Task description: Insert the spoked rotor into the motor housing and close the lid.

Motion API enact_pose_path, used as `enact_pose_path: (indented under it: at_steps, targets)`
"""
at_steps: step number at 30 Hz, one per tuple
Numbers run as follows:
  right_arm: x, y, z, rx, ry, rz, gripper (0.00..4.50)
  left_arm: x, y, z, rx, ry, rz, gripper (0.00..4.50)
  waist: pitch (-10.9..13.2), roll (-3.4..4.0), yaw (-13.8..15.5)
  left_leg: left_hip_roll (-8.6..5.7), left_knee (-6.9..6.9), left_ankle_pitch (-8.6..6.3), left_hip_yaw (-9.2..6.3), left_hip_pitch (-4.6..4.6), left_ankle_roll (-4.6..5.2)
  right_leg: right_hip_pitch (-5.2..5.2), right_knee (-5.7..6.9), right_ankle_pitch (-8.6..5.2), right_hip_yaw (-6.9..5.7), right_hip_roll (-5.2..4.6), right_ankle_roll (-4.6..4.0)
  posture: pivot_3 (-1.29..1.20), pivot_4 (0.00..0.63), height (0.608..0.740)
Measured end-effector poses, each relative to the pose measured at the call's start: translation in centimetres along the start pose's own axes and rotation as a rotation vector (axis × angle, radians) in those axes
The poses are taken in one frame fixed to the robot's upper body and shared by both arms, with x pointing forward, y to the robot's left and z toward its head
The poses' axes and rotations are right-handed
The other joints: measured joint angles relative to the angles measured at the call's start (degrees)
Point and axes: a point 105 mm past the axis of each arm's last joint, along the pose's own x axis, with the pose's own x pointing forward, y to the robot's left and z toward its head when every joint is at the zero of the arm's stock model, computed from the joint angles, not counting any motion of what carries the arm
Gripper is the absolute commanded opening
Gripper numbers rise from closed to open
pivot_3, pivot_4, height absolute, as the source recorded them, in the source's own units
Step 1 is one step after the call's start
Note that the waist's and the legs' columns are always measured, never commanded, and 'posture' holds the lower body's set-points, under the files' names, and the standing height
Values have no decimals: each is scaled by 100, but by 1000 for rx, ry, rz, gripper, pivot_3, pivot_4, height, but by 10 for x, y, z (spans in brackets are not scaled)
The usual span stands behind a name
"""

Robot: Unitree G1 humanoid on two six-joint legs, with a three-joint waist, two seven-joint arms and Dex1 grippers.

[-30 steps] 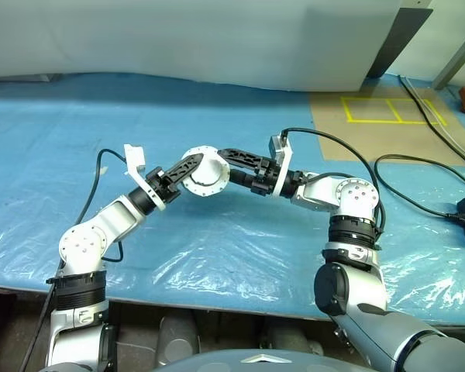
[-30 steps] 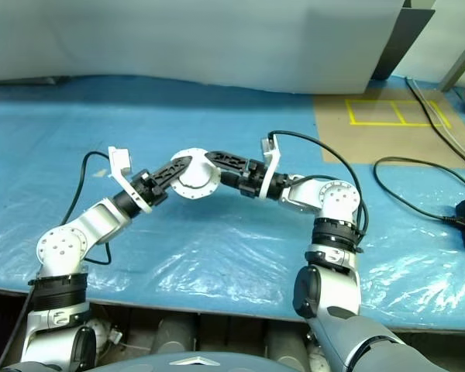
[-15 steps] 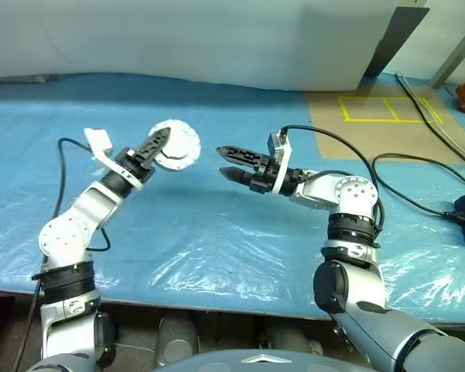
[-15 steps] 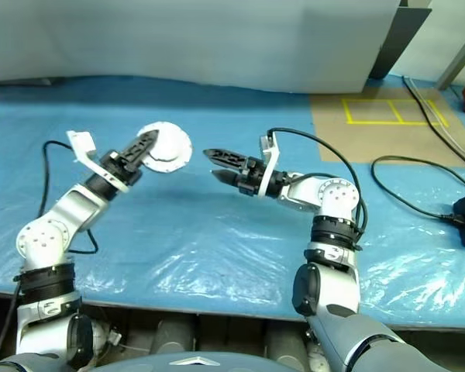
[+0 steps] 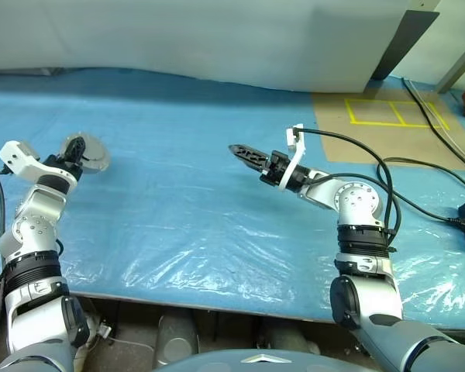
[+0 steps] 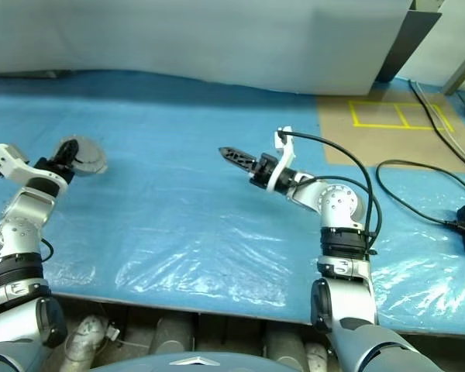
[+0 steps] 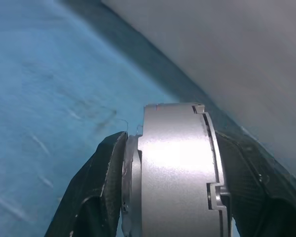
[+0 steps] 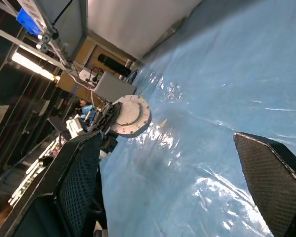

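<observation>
Since your left gripper (image 5: pixel 76 152) is clamped on the motor housing (image 7: pixel 177 170) far out over the left side of the blue sheet (image 5: pixel 186 201), with the lid (image 8: pixel 130 115) seemingly already seated on it, you look nearly finished; what remains, I'd judge, is to set the unit down. Whether the spoked rotor sits inside, you cannot tell. Your right gripper (image 5: pixel 248 155) hangs mid-table with fingers wide apart and nothing between them. Your left wrist view gives the housing's rim edge-on, pinched between both black pads, with a seam near one edge. Your right wrist view instead gives its pale round face across the sheet.
</observation>
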Motion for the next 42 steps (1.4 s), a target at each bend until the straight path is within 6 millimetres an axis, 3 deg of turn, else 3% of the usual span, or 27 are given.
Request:
enact_pose_path:
  at_steps: [5, 9, 12, 14, 16, 20, 26, 30, 33, 35, 38, 40, 42]
  targets:
    - [5, 4, -5, -11, 8, 22, 4500, 10, 17, -23, -1, 74, 47, 2409, 4, -13, -29, 1, 19, 0, -2, 10, 0, 0, 26, 0, -1, -7, 0, 0, 150, 740]
    - [6, 1, -8, -14, 17, 5, 4500, 14, 21, -25, 2, 63, 44, 2409, 4, -13, -47, -2, 20, 0, -3, 16, 0, 5, 30, 0, 0, -8, -1, 0, 150, 740]
    - [6, 1, -11, -13, 27, 2, 4500, 14, 27, -27, -3, 56, 66, 3379, 4, -12, -50, -2, 20, 0, -3, 21, 0, 9, 31, 0, 1, -8, -1, 0, 150, 740]
    - [6, 0, -11, -14, 28, 1, 4500, 9, 42, -37, -3, 87, 130, 4039, 4, -12, -56, -3, 20, 0, -3, 23, 0, 12, 30, 0, 2, -9, -1, 0, 150, 740]
    - [5, -1, -12, -14, 32, -5, 4500, 7, 47, -40, 0, 94, 147, 4039, 3, -18, -56, 0, 20, 0, -7, 22, 0, 13, 29, 0, 2, -8, -1, 0, 150, 740]
    - [7, -1, -16, -11, 51, -1, 4500, 0, 67, -15, 42, 47, 230, 4039, 3, -18, -118, 0, 17, 0, -7, 28, -1, 12, 29, 0, 6, 0, -1, 0, 150, 740]
    - [7, -1, -20, -9, 65, 4, 4500, -34, 118, 62, 127, -151, 457, 4039, 4, -18, -88, -2, 5, -1, -8, 25, -1, 12, 13, 0, 1, -4, -1, 0, 150, 740]
    - [8, 0, -23, -8, 77, 9, 4500, -46, 127, 80, 156, -189, 475, 4039, 5, -17, -24, -1, 8, -1, -9, 23, -1, 17, 18, -1, -1, -14, -1, 0, 150, 740]
    - [8, 0, -24, -9, 79, 17, 4500, -39, 112, 86, 176, -192, 373, 4039, 5, -22, -3, 2, 17, -1, -9, 23, -1, 21, 27, -1, -1, -18, -2, 0, 150, 740]
    - [4, -4, -21, -33, 67, -3, 4500, -26, 79, 100, 237, -203, 230, 4039, 5, -35, 7, 9, 23, -1, -9, 15, -1, 21, 28, -1, -3, -19, -3, 0, 150, 740]
    - [-6, -14, -6, -148, 31, -64, 4500, -6, 8, 110, 337, -203, -39, 4039, 7, -31, 24, -2, 28, 0, -6, 8, -1, 21, 26, -1, -12, -32, -3, 0, 150, 740]
    - [-12, -15, 4, -295, 21, -90, 4500, 1, -50, 96, 394, -152, -257, 4039, 11, -25, 21, -3, 29, 0, -2, 5, -1, 18, 26, -1, -13, -30, -3, 0, 150, 740]
    - [-14, -9, 9, -398, 24, -74, 4500, 2, -93, 71, 429, -78, -428, 4039, 14, -19, -17, 1, 27, 0, -1, 4, 0, 12, 27, -1, -11, -19, -3, 0, 150, 740]
